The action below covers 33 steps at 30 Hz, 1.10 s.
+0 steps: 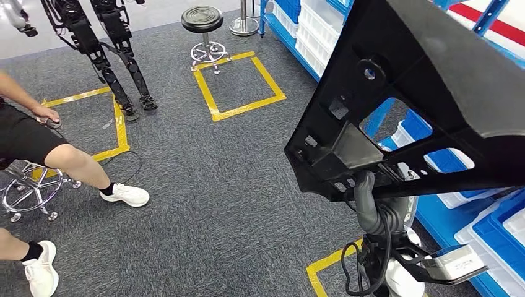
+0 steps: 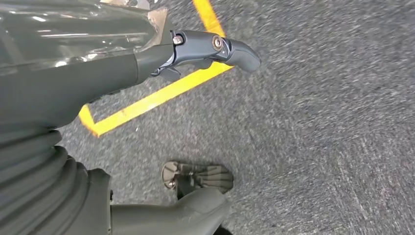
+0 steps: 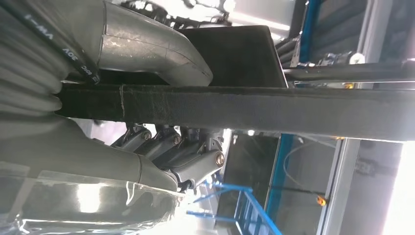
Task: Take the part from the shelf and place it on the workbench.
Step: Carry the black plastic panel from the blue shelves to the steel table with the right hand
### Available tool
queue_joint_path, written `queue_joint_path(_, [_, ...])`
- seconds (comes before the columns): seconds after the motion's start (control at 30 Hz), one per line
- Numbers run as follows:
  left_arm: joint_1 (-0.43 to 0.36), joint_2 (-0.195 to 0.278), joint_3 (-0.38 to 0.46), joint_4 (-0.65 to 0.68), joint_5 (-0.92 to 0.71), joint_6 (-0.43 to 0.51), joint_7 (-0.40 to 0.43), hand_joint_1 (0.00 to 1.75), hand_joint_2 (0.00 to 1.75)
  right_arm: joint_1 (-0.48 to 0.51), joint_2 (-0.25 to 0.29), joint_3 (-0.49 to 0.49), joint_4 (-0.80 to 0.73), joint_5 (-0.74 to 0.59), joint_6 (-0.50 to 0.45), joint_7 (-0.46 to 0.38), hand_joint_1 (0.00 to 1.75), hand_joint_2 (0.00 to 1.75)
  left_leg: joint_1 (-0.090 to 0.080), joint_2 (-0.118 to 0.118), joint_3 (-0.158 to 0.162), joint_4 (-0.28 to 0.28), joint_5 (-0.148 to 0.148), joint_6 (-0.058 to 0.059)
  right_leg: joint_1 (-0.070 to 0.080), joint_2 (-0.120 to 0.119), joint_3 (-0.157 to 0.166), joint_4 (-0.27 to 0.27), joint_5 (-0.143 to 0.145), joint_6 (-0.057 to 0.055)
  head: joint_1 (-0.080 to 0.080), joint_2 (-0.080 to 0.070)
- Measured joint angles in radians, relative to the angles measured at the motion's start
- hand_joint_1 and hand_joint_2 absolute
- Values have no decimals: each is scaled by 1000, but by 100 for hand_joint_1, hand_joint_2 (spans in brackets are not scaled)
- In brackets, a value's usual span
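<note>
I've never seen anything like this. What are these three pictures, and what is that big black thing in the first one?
All three come from cameras on one humanoid robot. The head view looks forward and down from high on its body. The big black part is a moulded plastic frame with openings, which the robot's right hand holds up from below. Behind it stands a blue shelf with blue and white bins. On the grey carpet you see yellow tape squares, a black stool, a seated person, and another robot's dark legs.

The right wrist view sits just behind that hand: its thumb and fingers clamp the part's black edge.

The left wrist view shows the left hand holding nothing, hanging over the carpet.
</note>
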Motion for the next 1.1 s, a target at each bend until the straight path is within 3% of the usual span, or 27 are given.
queue_joint_path(0.07, [-2, 0, 0, 0, -6, -8, -2, 0, 175, -4, 1, 4, -1, 1, 3, 4, 175, 175, 0, -25, -4, 9, -1, -9, -11, 29, 68, -142, 54, 19, 0, 0])
queue_joint_path(0.1, [-4, 1, 0, 0, -9, -11, -1, 0, 175, -8, 2, 7, -2, 2, 7, 7, 175, 175, 0, -35, -10, 14, -2, -16, -13, 41, 90, -190, 70, 19, 0, 0])
queue_joint_path(0.13, [-5, 3, 0, 0, -12, -13, 2, 0, 175, -12, 3, 11, -3, 2, 11, 10, 175, 175, 0, -43, -16, 18, -2, -23, -13, 49, 98, -212, 76, 14, 0, 0])
queue_joint_path(0.2, [-4, 7, 1, 0, -9, -17, 7, 0, 175, -29, 5, 23, 1, 0, 23, 16, 175, 175, 3, -54, -26, 17, 4, -37, -8, 39, 96, -213, 81, -3, 0, 0])
queue_joint_path(0.23, [-3, 10, 3, 0, -3, -19, 7, 0, 175, -45, 7, 32, 8, -6, 30, 19, 175, 175, 6, -49, -29, 20, 3, -42, -8, 32, 96, -214, 84, -10, 0, 0])
queue_joint_path(0.3, [-3, 15, 14, 0, 24, -22, -3, 0, 175, -88, 12, 57, 35, -24, 45, 24, 175, 175, 8, -3, -54, 72, -28, -49, -9, 16, 96, -217, 89, -27, -5, 0])
queue_joint_path(0.37, [-6, 19, 33, -1, 55, -24, -21, 0, 175, -123, 22, 84, 69, -42, 55, 23, 175, 175, 8, 47, -114, 200, -95, -54, -1, -5, 96, -218, 88, -41, -9, 0])
queue_joint_path(0.43, [-6, 21, 52, -1, 69, -24, -32, 0, 175, -140, 33, 102, 94, -49, 57, 22, 175, 175, 9, 58, -169, 309, -136, -55, 8, -32, 94, -217, 87, -45, -9, 0])
queue_joint_path(0.47, [-4, 21, 58, -1, 72, -24, -35, 0, 175, -144, 37, 108, 103, -50, 57, 22, 175, 175, 8, 60, -172, 316, -130, -53, 11, -45, 94, -217, 86, -46, -9, 0])
queue_joint_path(0.53, [0, 21, 69, -1, 74, -24, -38, 0, 175, -152, 44, 119, 113, -52, 60, 22, 175, 175, 6, 76, -112, 210, -76, -42, 17, -70, 95, -217, 83, -49, -8, 0])
queue_joint_path(0.6, [-1, 21, 77, -1, 78, -25, -37, 0, 175, -162, 51, 125, 119, -56, 74, 24, 175, 175, -5, 112, -39, 80, -34, -29, 24, -89, 97, -217, 80, -47, -7, 0])
queue_joint_path(0.67, [-1, 20, 83, -1, 81, -21, -25, 0, 175, -173, 57, 130, 124, -62, 100, 33, 175, 175, -16, 123, -20, 37, -27, -20, 28, -105, 97, -217, 77, -42, -7, 0])
queue_joint_path(0.73, [3, 16, 92, -1, 86, -6, -13, 0, 175, -187, 66, 136, 132, -71, 130, 47, 175, 175, -15, 104, -20, 28, -20, -12, 30, -116, 97, -217, 74, -35, -8, 0])
queue_joint_path(0.8, [4, 7, 101, -1, 88, 4, -10, 0, 175, -203, 73, 139, 140, -78, 148, 56, 175, 175, -10, 85, -11, 11, -9, -2, 28, -79, 81, -178, 53, -30, -8, 0])
queue_joint_path(0.87, [2, -1, 104, -1, 83, 4, -18, 0, 175, -210, 74, 138, 147, -74, 153, 59, 175, 175, -7, 63, -6, 3, -3, 4, 22, -24, 27, -63, 5, -33, -4, 0])
queue_joint_path(0.93, [2, -4, 104, -1, 74, -4, -33, 0, 175, -204, 73, 136, 152, -61, 153, 57, 175, 175, -6, 35, -7, 4, -3, 5, 18, -6, -37, 60, -34, -31, -1, 0])
queue_joint_path(0.97, [3, -6, 104, -1, 70, -9, -40, 0, 175, -199, 72, 134, 153, -53, 153, 55, 175, 175, -6, 20, -6, 5, -3, 4, 15, -4, -49, 78, -32, -23, -1, 0])
queue_joint_path(1.0, [3, -8, 104, -1, 66, -13, -45, 0, 175, -194, 72, 132, 153, -47, 152, 52, 175, 175, -5, 6, -5, 6, -3, 3, 12, -2, -42, 54, -13, -13, 0, 0])
queue_joint_path(1.07, [2, -11, 104, -1, 61, -18, -47, 0, 175, -190, 71, 128, 153, -40, 151, 47, 175, 175, -3, -21, -5, 12, -6, -3, 0, 22, 13, -81, 50, 10, 1, 0])
queue_joint_path(1.1, [2, -12, 104, -1, 59, -18, -47, 0, 175, -189, 71, 126, 153, -38, 151, 46, 175, 175, -3, -33, -7, 18, -10, -9, -4, 37, 40, -143, 75, 13, 1, 0])
